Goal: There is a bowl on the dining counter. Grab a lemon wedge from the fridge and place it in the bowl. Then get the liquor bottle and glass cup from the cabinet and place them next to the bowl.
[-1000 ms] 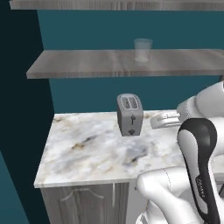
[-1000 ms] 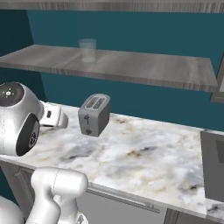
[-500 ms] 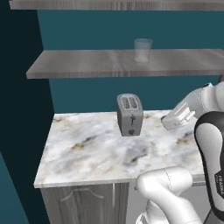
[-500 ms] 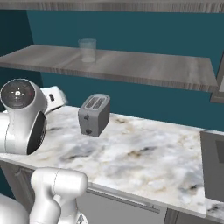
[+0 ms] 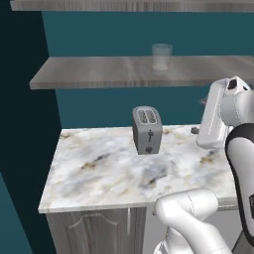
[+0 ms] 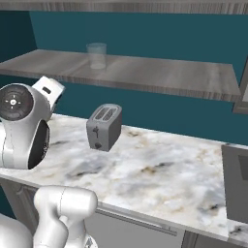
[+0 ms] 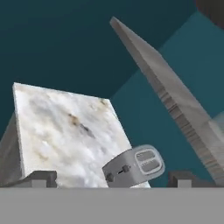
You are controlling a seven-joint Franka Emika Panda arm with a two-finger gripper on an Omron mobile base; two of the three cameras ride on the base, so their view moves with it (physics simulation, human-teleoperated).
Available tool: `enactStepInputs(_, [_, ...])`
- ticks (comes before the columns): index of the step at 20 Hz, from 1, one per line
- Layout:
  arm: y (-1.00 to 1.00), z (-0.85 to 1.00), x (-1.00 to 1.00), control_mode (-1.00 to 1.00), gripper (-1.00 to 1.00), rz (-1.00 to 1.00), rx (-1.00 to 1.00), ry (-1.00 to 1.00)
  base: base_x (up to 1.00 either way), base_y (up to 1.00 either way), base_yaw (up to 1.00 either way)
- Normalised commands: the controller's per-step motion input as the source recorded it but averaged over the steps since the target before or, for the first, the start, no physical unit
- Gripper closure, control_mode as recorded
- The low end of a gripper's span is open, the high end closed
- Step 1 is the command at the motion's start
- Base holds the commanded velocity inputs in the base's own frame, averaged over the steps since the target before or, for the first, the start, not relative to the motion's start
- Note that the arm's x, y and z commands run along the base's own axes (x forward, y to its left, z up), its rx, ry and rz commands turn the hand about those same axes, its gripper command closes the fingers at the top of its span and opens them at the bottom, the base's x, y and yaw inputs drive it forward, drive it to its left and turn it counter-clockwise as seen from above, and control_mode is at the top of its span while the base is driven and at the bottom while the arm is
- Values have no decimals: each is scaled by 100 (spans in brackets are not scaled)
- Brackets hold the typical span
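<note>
Vs 1 s ago: arm's forearm/hand has swung up & further right in the left base view, from low over the counter edge to level w/ the space under the shelf; base views otherwise unshifted, toaster and cup same spots.

Gripper: in hand view both dark finger tips sit far apart at the bottom, one tip left, one right — fingers wide, nothing between them but the toaster seen beyond, not touched.

Glass cup stands upright on the lower wall shelf, above and a bit right of the toaster in left base view; looks empty, clear. Marble counter carries the toaster near its back edge, slots up, nothing in them that I can tell.
</note>
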Motion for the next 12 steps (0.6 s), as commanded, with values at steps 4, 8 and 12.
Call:
enactStepInputs(4, [-5,34,-6,-100,-100,19,-47,-42,0,0,0])
enactStepInputs(8, [-12,38,-1,-100,-100,13,-34,-35,0,0,0])
enactStepInputs(12, [-18,26,12,-100,-100,11,-16,-21,0,0,0])
